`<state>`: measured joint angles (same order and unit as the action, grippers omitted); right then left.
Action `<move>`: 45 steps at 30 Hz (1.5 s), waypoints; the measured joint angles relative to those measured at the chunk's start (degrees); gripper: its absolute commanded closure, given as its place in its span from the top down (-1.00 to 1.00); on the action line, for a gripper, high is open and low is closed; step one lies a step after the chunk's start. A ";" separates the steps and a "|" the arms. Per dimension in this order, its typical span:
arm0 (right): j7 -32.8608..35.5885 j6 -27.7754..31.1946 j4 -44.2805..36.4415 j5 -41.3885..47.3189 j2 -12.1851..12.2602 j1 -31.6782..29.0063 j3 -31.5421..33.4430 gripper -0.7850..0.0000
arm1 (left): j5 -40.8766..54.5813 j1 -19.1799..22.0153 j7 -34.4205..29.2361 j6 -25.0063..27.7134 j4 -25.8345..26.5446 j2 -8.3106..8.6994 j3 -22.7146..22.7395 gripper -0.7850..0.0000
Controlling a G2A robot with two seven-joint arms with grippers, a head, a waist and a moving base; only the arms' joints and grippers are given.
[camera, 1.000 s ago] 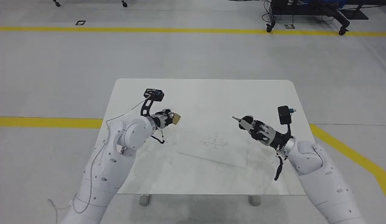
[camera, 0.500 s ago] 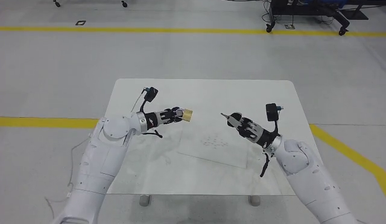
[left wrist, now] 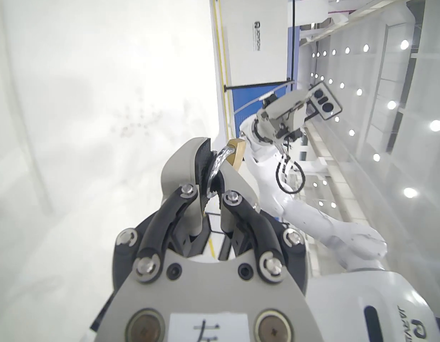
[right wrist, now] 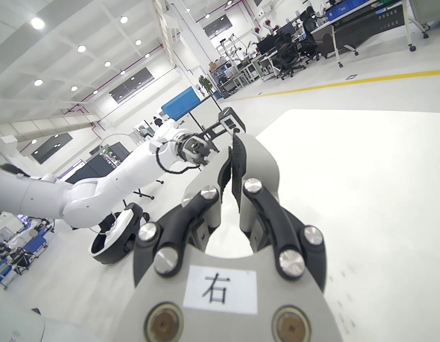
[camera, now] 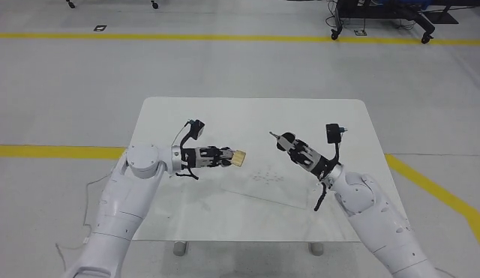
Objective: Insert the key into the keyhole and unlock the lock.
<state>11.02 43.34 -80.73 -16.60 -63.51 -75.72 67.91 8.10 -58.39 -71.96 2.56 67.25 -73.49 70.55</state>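
Holding the lock [camera: 238, 158] in my left pincer [camera: 226, 158], I have it in the air over the white counter [camera: 255, 113], a little to my left of the counter's middle. From my left wrist I can see how the grip sits. The two fingers are closed on the silver shackle [left wrist: 215, 169], and the brass body sticks out past the fingertips. The body is free of the pads and touches nothing else. From above, the brass end points across toward my other arm.

My right pincer [camera: 287, 144] is also raised over the counter, to my right of the middle, and it is clamped on the key [camera: 274, 136]. From above, the key shows as a thin dark tip poking out beyond the fingertips, angled toward the far left of the counter. From my right wrist the ribbed pads are pressed flat together. The part of the key between them is hidden, so I cannot tell how deep it sits in the grip.

Key and lock are apart, with bare counter between them and neither one touching the surface. The two pincers face each other across that gap. The key's tip sits somewhat farther from me than the lock's brass end, so the two are not in line.
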 measured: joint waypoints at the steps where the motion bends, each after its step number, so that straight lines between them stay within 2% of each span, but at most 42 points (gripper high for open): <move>1: -0.09 -0.81 0.50 0.13 -0.23 0.72 -0.69 -1.00 | 1.25 0.34 -0.76 -0.32 -0.62 -0.09 -0.30 -1.00; 11: -2.50 -2.33 2.63 1.08 -2.58 6.12 -6.95 -1.00 | 9.16 2.76 -5.49 -0.64 -4.30 -0.70 -3.57 -1.00; 21: 1.59 -0.94 4.11 0.70 -3.62 7.76 -10.55 -1.00 | 12.70 4.25 -2.44 -1.86 -7.22 -0.80 -4.37 -1.00; 25: 2.28 1.49 3.71 0.77 -3.43 6.54 -10.09 -1.00 | 12.73 4.37 -0.29 -2.87 -7.36 -0.72 -4.59 -1.00; 31: -0.53 2.88 1.91 0.65 -2.87 3.72 -6.85 -1.00 | 12.40 4.32 1.32 -4.39 -7.36 -0.54 -5.17 -1.00; 34: -1.37 2.87 1.57 1.16 -2.82 3.32 -6.28 -1.00 | 9.17 4.21 4.35 -2.65 -6.07 -0.20 -4.95 -1.00; 41: -1.27 2.87 1.62 1.12 -2.82 3.37 -6.34 -1.00 | 9.53 3.99 3.82 -3.00 -6.20 -0.27 -4.97 -1.00; 43: -1.27 2.86 1.61 1.13 -2.82 3.37 -6.34 -1.00 | 12.22 2.68 2.66 -5.70 -6.88 -0.73 -5.02 -1.00; 45: -1.73 2.43 0.96 2.27 -2.91 2.84 -6.41 -1.00 | 18.72 2.50 3.04 -12.30 -8.03 -1.22 -5.98 -1.00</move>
<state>9.30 45.76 -79.76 -14.33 -66.42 -72.88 61.51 26.82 -55.89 -68.92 -9.74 59.22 -74.71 64.56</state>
